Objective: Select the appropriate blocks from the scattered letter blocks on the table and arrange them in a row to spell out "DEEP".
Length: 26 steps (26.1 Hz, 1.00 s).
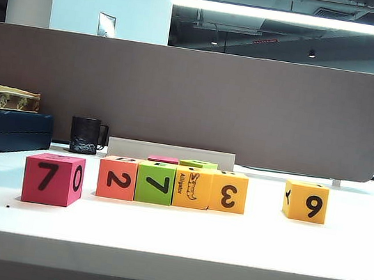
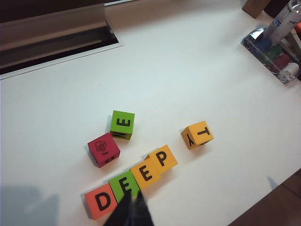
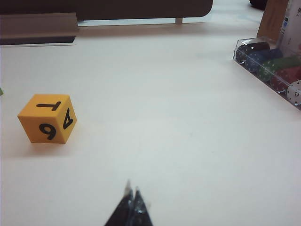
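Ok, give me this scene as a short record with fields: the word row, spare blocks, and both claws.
row: orange D block, green E block, yellow E block, yellow P block, touching, spelling DEEP
spares: red block, green block, yellow T block, apart from row
left claw: shut, empty, above the row
right claw: shut, empty, over bare table

Blocks: matt foam look, black printed characters. Table: smooth white, faint sheen. Divider: grey cloth-like, matt. Mug: dark, glossy. Box: clear glossy plastic. Both grippers, left and right: black, closed tips.
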{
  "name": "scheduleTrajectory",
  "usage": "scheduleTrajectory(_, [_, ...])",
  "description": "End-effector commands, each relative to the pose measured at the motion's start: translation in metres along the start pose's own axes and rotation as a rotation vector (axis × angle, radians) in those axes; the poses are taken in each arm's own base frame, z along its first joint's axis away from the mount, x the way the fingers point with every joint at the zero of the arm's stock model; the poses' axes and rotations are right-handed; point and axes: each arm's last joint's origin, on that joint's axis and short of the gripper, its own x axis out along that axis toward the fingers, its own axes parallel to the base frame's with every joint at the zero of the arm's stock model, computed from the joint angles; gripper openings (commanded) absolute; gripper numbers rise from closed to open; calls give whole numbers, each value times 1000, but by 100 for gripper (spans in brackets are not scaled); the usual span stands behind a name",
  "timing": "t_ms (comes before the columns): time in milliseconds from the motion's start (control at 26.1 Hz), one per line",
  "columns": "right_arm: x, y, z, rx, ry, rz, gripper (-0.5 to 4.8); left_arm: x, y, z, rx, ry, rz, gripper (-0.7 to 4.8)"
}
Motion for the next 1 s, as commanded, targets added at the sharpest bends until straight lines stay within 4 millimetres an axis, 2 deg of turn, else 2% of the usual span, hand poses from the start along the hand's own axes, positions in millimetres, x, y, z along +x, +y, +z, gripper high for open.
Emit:
scheduleTrajectory(38, [2,0,-5,4,6,-8,-1,-3,-1,1,7,-22,-4,-6])
scheduleTrajectory(230, [9,1,-21,19,0,1,-1,-3,-1,2,6,-23,-5,-6])
scheduleTrajectory(996, [13,-8,-23,48,-31,-78,-1,-3,-1,2,6,-22,-5,-6])
